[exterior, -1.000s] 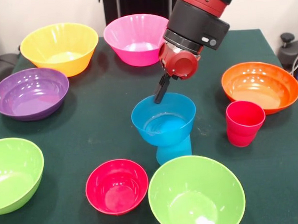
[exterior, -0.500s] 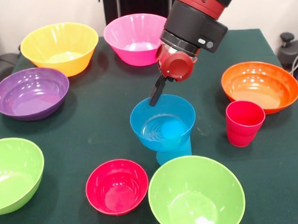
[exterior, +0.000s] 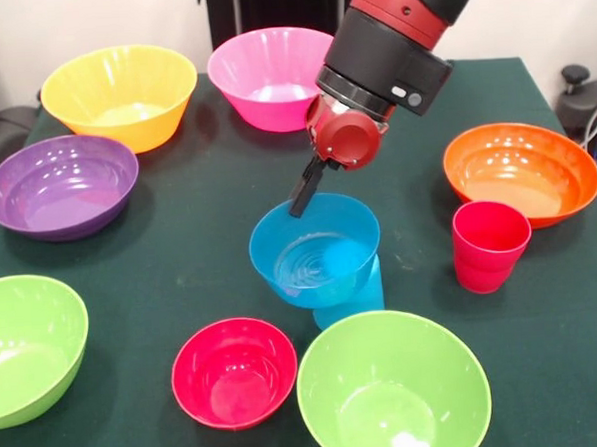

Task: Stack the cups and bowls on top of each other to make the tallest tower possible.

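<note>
Front view shows the blue bowl (exterior: 313,249) held tilted by the gripper over the upturned light blue cup (exterior: 354,293), leaning toward the picture's left so that only the cup's lower right side shows beneath it; these 2 pieces make no tower yet. The gripper (exterior: 303,195) hangs from the red and black arm (exterior: 389,38) at the blue bowl's far left rim, its dark fingers clamped on that rim. Taking the blue bowl as the landmark, the red cup (exterior: 489,245) stands upright to its right, with the orange bowl (exterior: 521,171) just behind that cup. The small red bowl (exterior: 234,372) lies in front and to the left, a lime green bowl (exterior: 392,386) directly in front, another lime green bowl (exterior: 27,347) far left. Behind it are the pink bowl (exterior: 268,78), yellow-orange bowl (exterior: 120,96) and purple bowl (exterior: 60,185), all on the green table (exterior: 180,260).
</note>
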Controlling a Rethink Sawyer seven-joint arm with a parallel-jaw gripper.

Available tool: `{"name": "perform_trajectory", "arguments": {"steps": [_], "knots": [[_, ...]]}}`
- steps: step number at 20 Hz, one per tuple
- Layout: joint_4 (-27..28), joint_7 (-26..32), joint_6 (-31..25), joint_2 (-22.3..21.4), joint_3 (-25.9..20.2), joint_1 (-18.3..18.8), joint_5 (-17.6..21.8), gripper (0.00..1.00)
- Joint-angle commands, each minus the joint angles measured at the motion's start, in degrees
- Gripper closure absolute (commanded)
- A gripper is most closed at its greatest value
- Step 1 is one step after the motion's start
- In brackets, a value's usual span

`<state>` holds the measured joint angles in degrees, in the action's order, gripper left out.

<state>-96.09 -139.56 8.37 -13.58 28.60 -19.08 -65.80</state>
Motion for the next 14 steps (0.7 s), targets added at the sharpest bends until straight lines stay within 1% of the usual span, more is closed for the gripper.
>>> {"name": "perform_trajectory", "arguments": {"steps": [1,6,8,9,11,14], "knots": [[3.69,-9.03,-7.82,2.76,-3.08,-1.26,-2.37,1.0],[3.41,-9.48,-10.2,2.91,-1.52,-2.07,-1.91,1.0],[2.49,-9.17,-9.45,1.66,-2.72,-1.31,-0.67,1.0],[1.74,-8.86,-8.36,0.5,-4.12,-0.42,0.46,1.0],[1.26,-8.72,-7.6,-0.21,-5.04,0.15,1.32,1.0],[1.37,-8.66,-7.65,-0.03,-4.88,0.01,1.26,1.0]]}}
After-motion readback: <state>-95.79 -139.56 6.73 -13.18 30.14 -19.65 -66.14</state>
